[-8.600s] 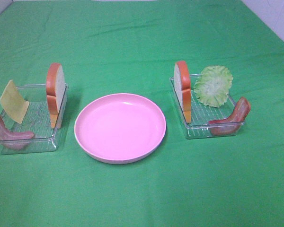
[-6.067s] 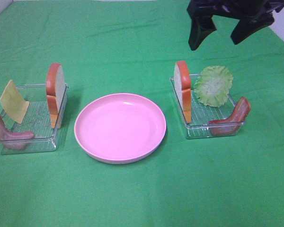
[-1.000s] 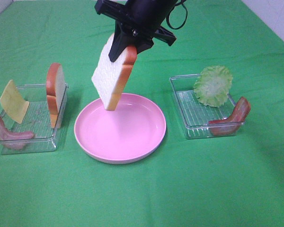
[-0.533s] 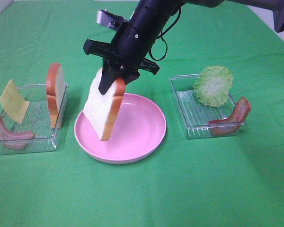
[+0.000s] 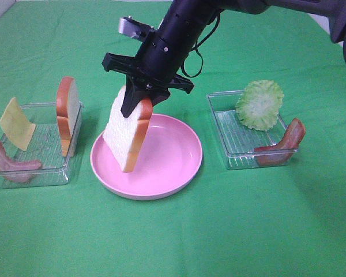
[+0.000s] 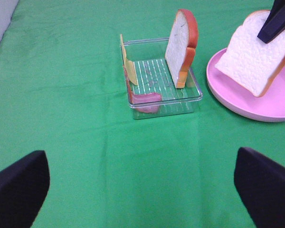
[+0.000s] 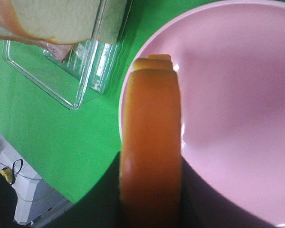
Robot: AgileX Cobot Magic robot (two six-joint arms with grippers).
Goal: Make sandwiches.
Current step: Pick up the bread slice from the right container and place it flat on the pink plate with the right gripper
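Above the left side of the pink plate (image 5: 174, 166), the right tool (image 5: 137, 105) is clenched on the top crust of a white bread slice (image 5: 124, 138), which hangs tilted, its lower corner close to the rim. The left tool (image 6: 141, 166) stands spread wide, grasping nothing, over the green worktop (image 6: 80, 142) near a clear tray (image 6: 164, 103) with an upright slice (image 6: 180, 47), cheese (image 6: 128, 67) and bacon (image 6: 145, 99).

you're looking along the orange-brown crust edge of a bread slice (image 7: 151, 142), pinched between the dark fingers of your right hand (image 7: 151, 209). its far end lies over the rim of the pink plate (image 7: 228, 95). near the plate, a clear tray (image 7: 71, 90) on the green surface (image 7: 52, 142) holds a second bread slice (image 7: 52, 19).
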